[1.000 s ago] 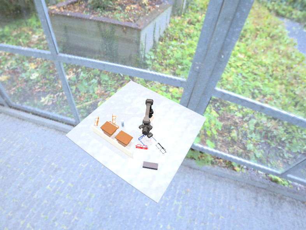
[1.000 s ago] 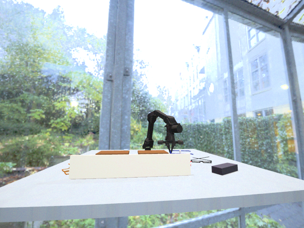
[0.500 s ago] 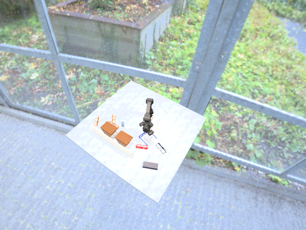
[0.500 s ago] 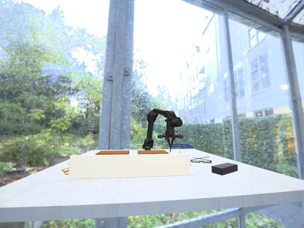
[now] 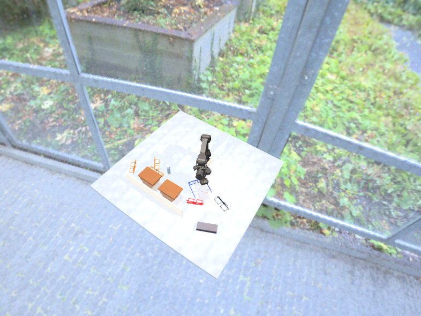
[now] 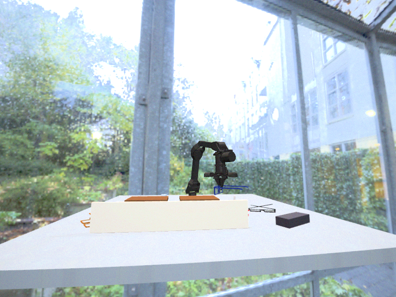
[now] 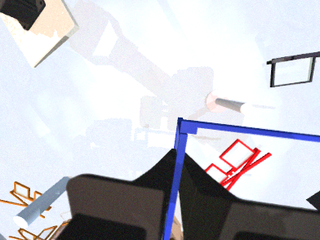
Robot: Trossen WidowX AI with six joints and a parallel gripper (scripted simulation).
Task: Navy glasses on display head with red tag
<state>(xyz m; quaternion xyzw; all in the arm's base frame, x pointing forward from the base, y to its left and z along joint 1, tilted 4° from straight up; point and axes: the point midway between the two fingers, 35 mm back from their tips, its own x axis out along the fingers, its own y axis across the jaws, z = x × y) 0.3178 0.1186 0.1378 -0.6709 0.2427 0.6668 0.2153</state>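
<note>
My gripper [image 6: 220, 186] [image 7: 176, 153] is shut on the navy glasses [image 5: 192, 181] [image 6: 236, 186] [image 7: 245, 129]. It grips their front frame and holds them above the table. The temples are unfolded and point away from the arm base, towards the right in the exterior view. In the top view the arm hides the fingertips. Two blocks with brown tops, one farther left [image 5: 150, 175] [image 6: 146, 199] and one nearer the gripper [image 5: 170, 189] [image 6: 199, 198], stand side by side. No red tag, nose or ears show on them.
A cream wall [image 5: 154, 194] [image 6: 169, 215] stands beside the blocks. Red glasses [image 5: 195, 203] [image 7: 242, 171], black glasses [image 5: 223, 203] [image 6: 268, 210], a dark box [image 5: 207, 227] [image 6: 290, 219], a grey-blue cylinder [image 5: 168, 169] [image 7: 41, 202], a pale post [image 7: 230, 104] and orange glasses are around.
</note>
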